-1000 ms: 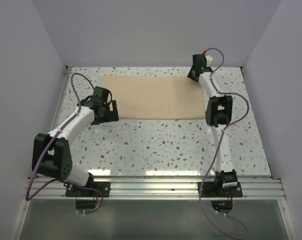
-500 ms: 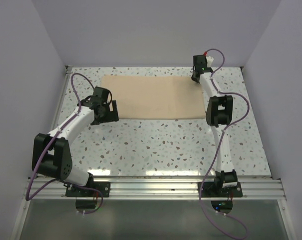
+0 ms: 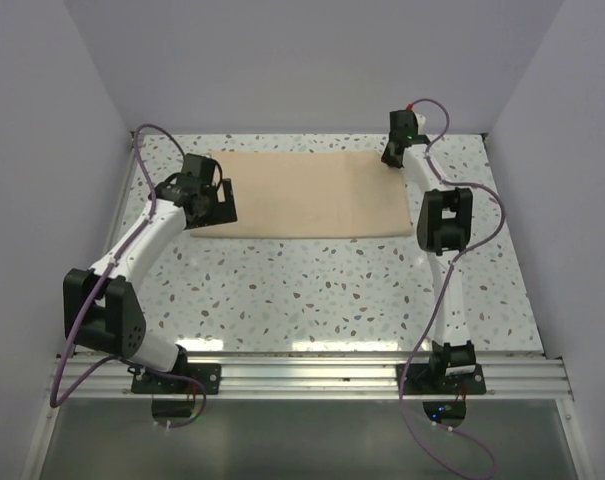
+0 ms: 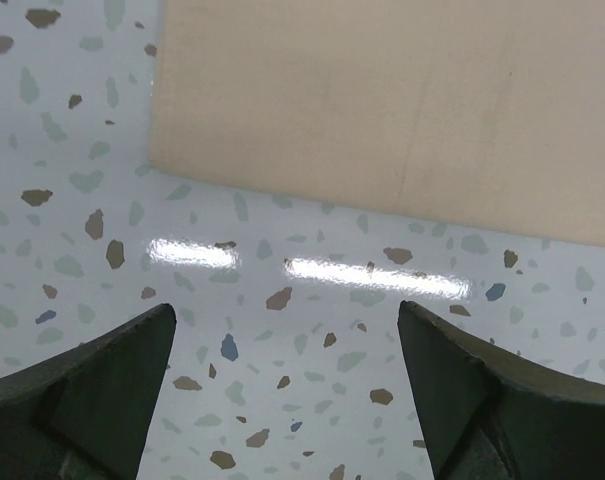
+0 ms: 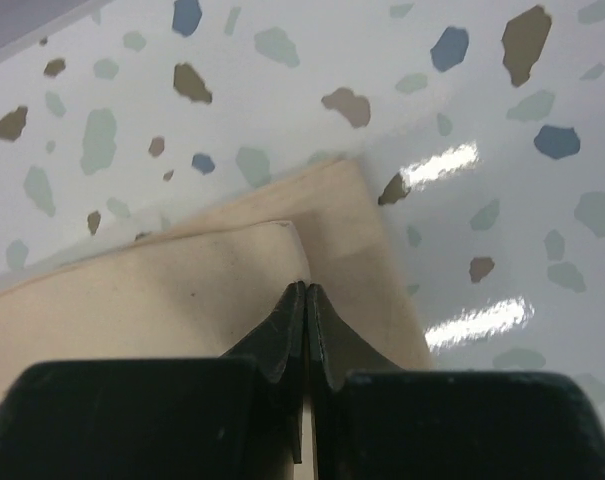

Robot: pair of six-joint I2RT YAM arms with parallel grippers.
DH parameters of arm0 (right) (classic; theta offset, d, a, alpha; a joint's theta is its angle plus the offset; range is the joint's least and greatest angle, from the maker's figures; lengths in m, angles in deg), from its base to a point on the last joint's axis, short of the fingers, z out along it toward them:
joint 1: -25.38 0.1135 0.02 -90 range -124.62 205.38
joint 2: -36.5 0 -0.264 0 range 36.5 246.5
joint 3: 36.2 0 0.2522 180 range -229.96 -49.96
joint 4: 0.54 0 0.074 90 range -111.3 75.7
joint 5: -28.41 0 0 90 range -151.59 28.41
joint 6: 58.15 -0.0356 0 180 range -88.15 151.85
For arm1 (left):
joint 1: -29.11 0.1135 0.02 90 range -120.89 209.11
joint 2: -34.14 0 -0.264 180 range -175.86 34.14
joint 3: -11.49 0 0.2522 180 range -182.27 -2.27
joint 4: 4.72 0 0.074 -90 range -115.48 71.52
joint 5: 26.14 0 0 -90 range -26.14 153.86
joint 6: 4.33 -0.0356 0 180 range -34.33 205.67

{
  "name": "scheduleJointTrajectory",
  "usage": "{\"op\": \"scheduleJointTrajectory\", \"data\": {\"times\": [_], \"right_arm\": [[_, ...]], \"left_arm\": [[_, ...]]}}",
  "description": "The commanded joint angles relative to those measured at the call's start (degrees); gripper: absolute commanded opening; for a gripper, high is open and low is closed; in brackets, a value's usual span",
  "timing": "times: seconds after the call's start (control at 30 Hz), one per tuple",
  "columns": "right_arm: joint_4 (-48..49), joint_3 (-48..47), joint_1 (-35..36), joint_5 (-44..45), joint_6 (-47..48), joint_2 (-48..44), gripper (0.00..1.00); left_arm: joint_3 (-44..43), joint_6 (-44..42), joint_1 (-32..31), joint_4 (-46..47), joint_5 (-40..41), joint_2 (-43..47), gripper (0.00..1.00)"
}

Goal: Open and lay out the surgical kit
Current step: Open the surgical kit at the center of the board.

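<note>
1. Pale lilac walls close in a speckled terrazzo counter (image 3: 312,290), with both arm bases bolted to a rail at its near edge.
2. On the far half of the counter, the cloth wrap (image 3: 302,195) lies flat as a beige rectangle, its long side running left to right.
3. From its base, the left arm reaches forward to the near-left corner of the wrap, with the left gripper (image 3: 219,203) over that corner.
4. Seen from the left wrist, the dark fingers (image 4: 102,385) stand wide apart with nothing between them. Bare counter shows in the gap, and the wrap's corner and edge lie just ahead.
5. Stretched far across the counter, the right arm has the right gripper (image 3: 395,152) at the far-right corner of the wrap.
6. Seen from the right wrist, the jaws are pressed together, leaving only a thin slit. Their tips meet at the corner of the wrap's upper layer and appear to pinch it.
7. That upper layer sits slightly back from a lower layer of the same cloth, whose corner pokes out beyond it onto the glossy counter.
</note>
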Motion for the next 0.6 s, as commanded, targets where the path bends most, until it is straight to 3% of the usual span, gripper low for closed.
{"op": "scheduleJointTrajectory", "data": {"times": [0.0,0.3,0.57], "right_arm": [[0.7,4.9,2.3,-8.1,2.1,-11.8,0.0],[0.4,29.6,8.0,-14.2,1.6,-35.3,0.0],[-4.4,61.4,15.8,-21.4,0.0,-59.5,0.0]], "left_arm": [[-6.0,-1.1,0.1,-1.0,2.7,-0.2,0.98],[-14.1,0.5,0.1,-2.4,2.6,-0.3,1.0],[-22.5,1.4,0.1,-4.1,4.1,-0.4,1.0]]}}
